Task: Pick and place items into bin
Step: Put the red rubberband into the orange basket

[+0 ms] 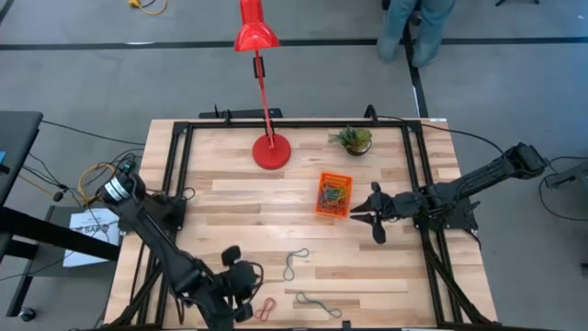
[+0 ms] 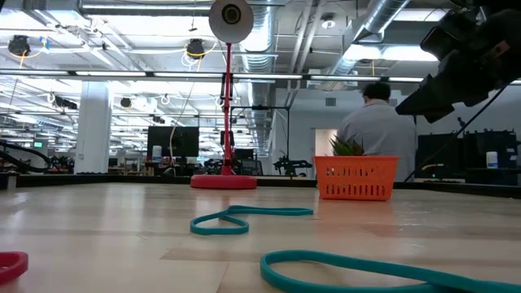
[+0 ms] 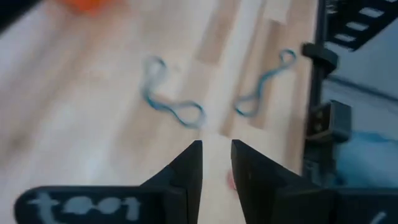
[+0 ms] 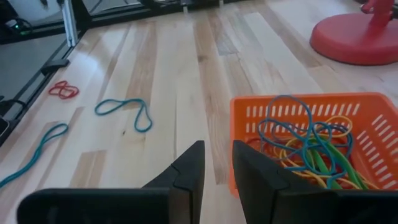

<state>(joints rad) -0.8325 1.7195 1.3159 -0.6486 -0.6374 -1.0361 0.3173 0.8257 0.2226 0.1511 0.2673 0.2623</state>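
orange plastic, the bin [image 1: 333,196] sits right of centre on the pale wood surface [image 1: 230,221], already holding a tangle of blue, green and yellow bands [image 4: 311,149]. at about ten o'clock from it stands the red lamp base [image 1: 271,152], its stem rising to the red shade [image 1: 254,35]; at about one o'clock sits a small potted plant [image 1: 353,139], well apart from the lamp.

the right gripper [image 1: 373,213] hovers just beside the bin at its three o'clock side. its fingers [image 4: 186,171] stand a narrow gap apart with nothing between them.

three bands lie loose on the surface. a teal band [image 1: 294,263] rests at about seven o'clock from the bin, with open wood between the two. a longer teal band [image 1: 317,304] lies near the front edge, at about six o'clock from the bin. a red band [image 1: 266,309] lies at nine o'clock from the longer one, just beside the left gripper [image 1: 241,287], which hangs low near the front edge. the left fingers [image 3: 189,171] are slightly parted and hold nothing.

black frame rails [image 1: 180,175] border the surface on both sides and along the back. beyond the far edge a person in a white top [image 2: 376,122] stands behind the bin in the low view.
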